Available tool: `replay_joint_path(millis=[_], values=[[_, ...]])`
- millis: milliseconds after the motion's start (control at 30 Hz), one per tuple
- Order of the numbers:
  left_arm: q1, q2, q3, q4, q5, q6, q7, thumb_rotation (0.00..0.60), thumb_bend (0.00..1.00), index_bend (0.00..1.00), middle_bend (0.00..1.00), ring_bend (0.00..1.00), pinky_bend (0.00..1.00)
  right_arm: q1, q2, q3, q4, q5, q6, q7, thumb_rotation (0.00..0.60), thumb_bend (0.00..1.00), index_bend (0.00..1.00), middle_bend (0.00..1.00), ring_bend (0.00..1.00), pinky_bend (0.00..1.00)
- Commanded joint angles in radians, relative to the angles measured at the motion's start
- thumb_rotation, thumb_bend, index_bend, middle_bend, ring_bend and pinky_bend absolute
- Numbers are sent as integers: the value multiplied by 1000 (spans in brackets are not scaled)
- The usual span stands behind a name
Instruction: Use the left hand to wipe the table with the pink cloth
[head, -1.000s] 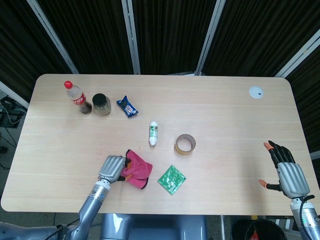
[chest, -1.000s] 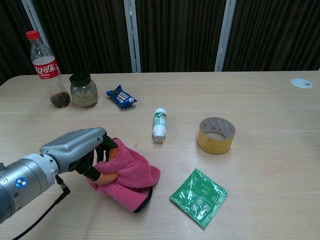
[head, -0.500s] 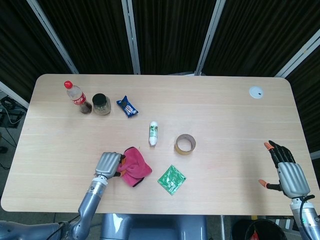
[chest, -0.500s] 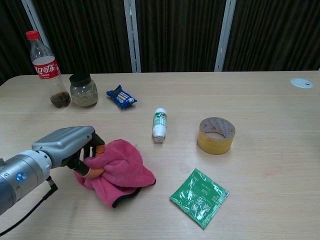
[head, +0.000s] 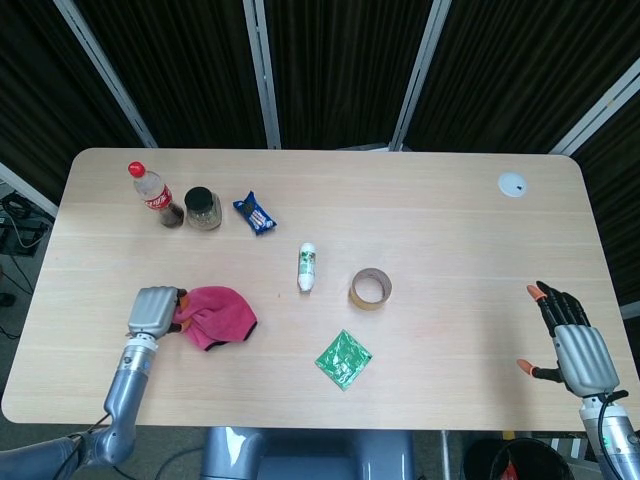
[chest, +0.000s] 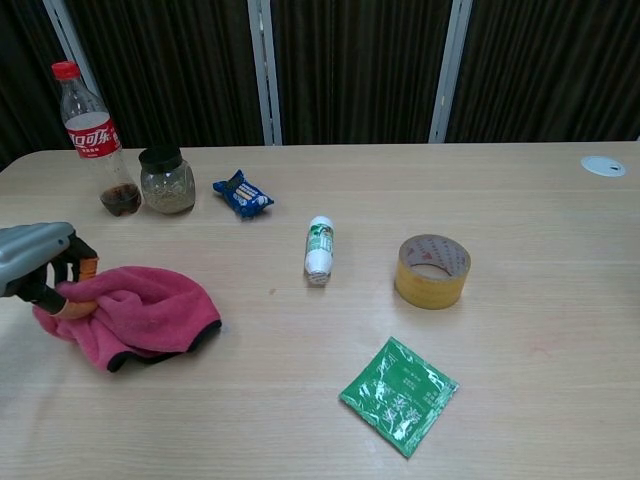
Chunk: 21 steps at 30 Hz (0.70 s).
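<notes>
Wipe underway: left hand (head: 153, 311) grips pink cloth (head: 214, 316) flat on the counter (head: 450, 230) at about 8 o'clock, most surface likely unwiped; right hand (head: 575, 345) idle near 4 o'clock, fingers spread, holding nothing.

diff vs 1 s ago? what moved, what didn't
The left robot hand, gripping the pink cloth throughout, dragged it leftward across the table, away from the green packet. The right robot hand stayed open in place; the bottle, jar, tape roll and the other items did not move.
</notes>
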Motion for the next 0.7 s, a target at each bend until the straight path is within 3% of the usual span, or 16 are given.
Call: replay_joint_path(millis=[33, 467, 700], values=[[13, 27, -5, 19, -5, -6, -24, 600, 599, 837, 582, 484, 531, 0, 0, 0, 0, -1, 0, -1, 600, 16, 0, 0, 0, 0], [41, 100, -26, 114, -22, -33, -102, 600, 599, 837, 582, 484, 531, -1, -1, 0, -5, 1, 1, -7, 600, 19, 0, 0, 0, 0], [36, 77, -26, 105, 23, -51, -173, 600, 597, 837, 582, 485, 531, -3, 1, 1, -9, 6, 0, -4, 600, 19, 0, 0, 0, 0]])
